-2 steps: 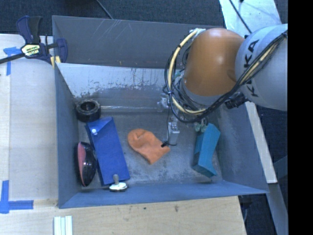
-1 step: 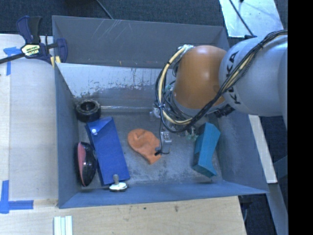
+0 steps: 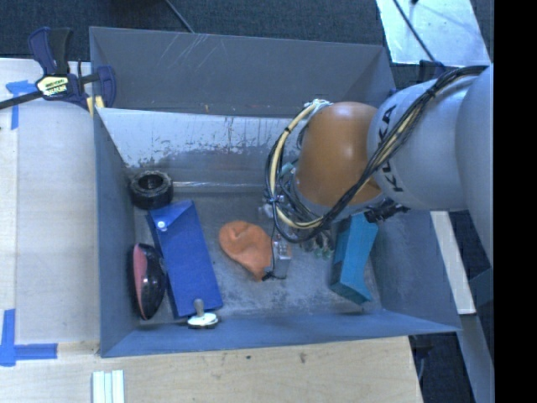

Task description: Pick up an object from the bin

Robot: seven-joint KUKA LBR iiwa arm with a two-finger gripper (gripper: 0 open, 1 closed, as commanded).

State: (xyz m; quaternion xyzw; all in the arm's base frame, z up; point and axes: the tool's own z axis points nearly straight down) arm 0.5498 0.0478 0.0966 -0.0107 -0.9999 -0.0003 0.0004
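Camera view places the pincer [image 3: 276, 267] low in the bin [image 3: 252, 133], close to the floor, beneath the orange wrist cover [image 3: 336, 162] and its cable loops. Whether the pincer is wide or narrow cannot be told from this angle. Nothing is seen held in it.

Nearest item: an orange, soft-looking lump [image 3: 245, 243]. It lies immediately to the view's left of the pincer, its near edge touching the pincer tip or just beside it; contact cannot be confirmed. Its long axis runs diagonally, from upper left down toward the pincer. Judgement: the lump is the likely pick. The pincer stands at its edge, not over its middle, so a short shift toward the view's left would be needed to straddle it.

On the opposite side of the pincer, a teal block [image 3: 353, 259] leans near the right wall, close by but apart. It does not lie between pincer and lump.

Beyond the lump, further left, lies a flat blue package [image 3: 186, 259], apart from the lump, with a small white-and-yellow piece [image 3: 202, 319] at its lower end. Farthest from the pincer are a red-and-black oval item [image 3: 144, 280] along the package's far side and a black ring [image 3: 151, 190] above it. Judgement: none of these obstructs the approach.
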